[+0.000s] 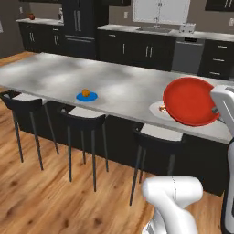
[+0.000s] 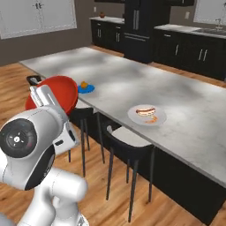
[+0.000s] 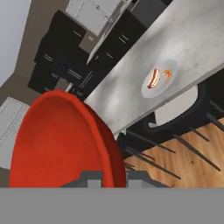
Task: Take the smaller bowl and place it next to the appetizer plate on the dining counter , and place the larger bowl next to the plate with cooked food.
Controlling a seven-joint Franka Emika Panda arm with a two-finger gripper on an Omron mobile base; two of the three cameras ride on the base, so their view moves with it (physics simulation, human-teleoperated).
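My smaller bowl (image 1: 191, 101) looks glossy red; beside it the dining counter (image 1: 119, 84) is smooth grey-white marble.

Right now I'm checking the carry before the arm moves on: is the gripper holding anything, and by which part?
Yes. The gripper is shut on the smaller red bowl, pinching it by its rim, with the bowl tilted on edge.

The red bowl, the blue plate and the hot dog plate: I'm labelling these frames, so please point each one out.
red bowl (image 1: 189, 100), left base view, middle of its inside.
blue plate (image 1: 87, 97), left base view, its rim beside the orange ball.
hot dog plate (image 2: 155, 112), right base view, bare rim.
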